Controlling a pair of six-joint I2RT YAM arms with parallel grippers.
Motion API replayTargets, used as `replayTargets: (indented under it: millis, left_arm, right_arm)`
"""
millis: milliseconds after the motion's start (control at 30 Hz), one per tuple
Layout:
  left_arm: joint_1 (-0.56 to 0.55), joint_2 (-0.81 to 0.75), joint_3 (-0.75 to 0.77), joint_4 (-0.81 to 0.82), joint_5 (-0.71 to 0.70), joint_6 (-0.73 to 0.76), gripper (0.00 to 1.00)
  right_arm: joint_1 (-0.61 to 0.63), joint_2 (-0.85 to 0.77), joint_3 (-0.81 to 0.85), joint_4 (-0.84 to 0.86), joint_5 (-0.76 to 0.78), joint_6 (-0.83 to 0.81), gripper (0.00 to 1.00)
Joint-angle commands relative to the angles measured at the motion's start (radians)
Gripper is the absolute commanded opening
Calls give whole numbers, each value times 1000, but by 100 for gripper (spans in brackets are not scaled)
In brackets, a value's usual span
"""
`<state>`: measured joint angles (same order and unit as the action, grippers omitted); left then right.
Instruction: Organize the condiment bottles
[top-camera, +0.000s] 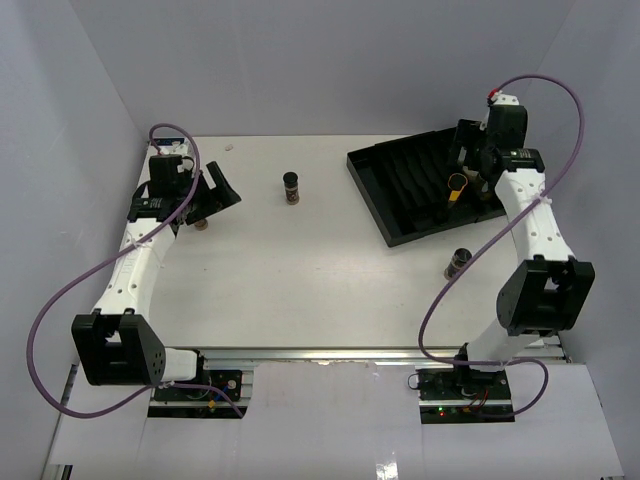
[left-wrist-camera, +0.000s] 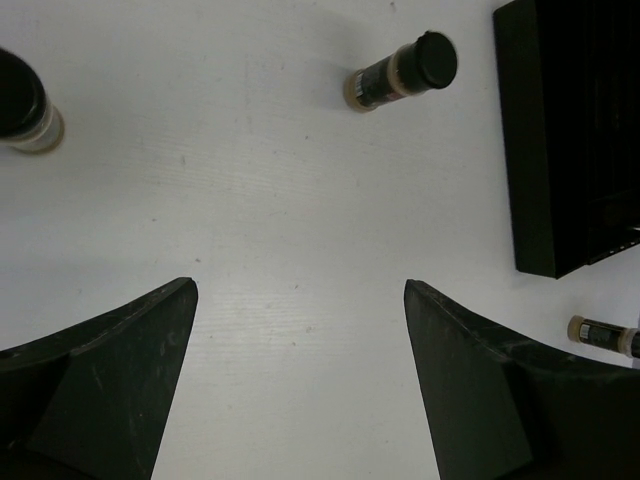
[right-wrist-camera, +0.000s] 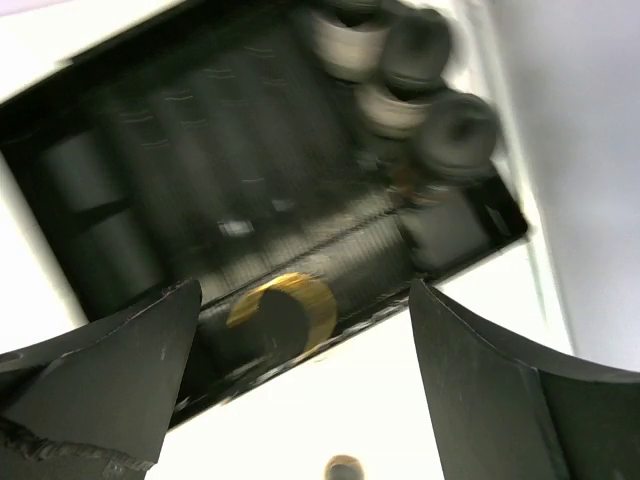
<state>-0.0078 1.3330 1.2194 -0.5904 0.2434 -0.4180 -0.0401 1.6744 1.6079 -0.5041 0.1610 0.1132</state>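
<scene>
My left gripper is open at the table's left, nothing between its fingers. A black-capped bottle stands just beside it. Another dark-filled bottle stands mid-table. My right gripper hangs open over the black tray; a yellow ring-shaped item sits in the tray below its fingers, apart from them. Several capped bottles are grouped in the tray's corner, blurred. One more bottle stands on the table near the tray.
The tray lies angled at the back right, its slots running lengthwise. White walls enclose the table on three sides. Purple cables loop from both arms, and the right arm's elbow hangs beside the lone bottle.
</scene>
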Motion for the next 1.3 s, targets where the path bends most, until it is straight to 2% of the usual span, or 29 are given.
replayTargets:
  millis: [0, 133, 333, 433, 633, 733, 833, 967, 1133, 1267]
  left_arm:
    - [6, -47, -51, 4, -75, -8, 94]
    - [6, -81, -69, 1, -151, -27, 94]
    - [13, -95, -78, -16, -261, -54, 95]
    - [40, -95, -89, -10, -215, -62, 95]
    - [40, -115, -104, -5, -184, -53, 96]
    - [40, -137, -130, 43, -49, -60, 96]
    - [41, -132, -116, 32, 2, -61, 96]
    - [42, -120, -83, 8, -7, -39, 96]
    - [42, -123, -67, 6, -20, -29, 96]
    - [40, -104, -53, -2, -23, -19, 97]
  right_arm:
    - [122, -149, -70, 31, -58, -42, 90]
    - [238, -185, -99, 95, -197, -58, 89]
    - [455, -87, -59, 128, -207, -104, 89]
    - [510, -34, -35, 136, -209, -107, 89]
    - [568, 62, -49, 333, -334, -159, 90]
    - [603, 152, -5, 423, -359, -177, 90]
    - [630, 231, 49, 479, -363, -179, 91]
    - [661, 342, 144, 502, -337, -191, 91]
    - [679, 439, 148, 682, -361, -190, 93]
    - [678, 527, 241, 679, -354, -185, 93]
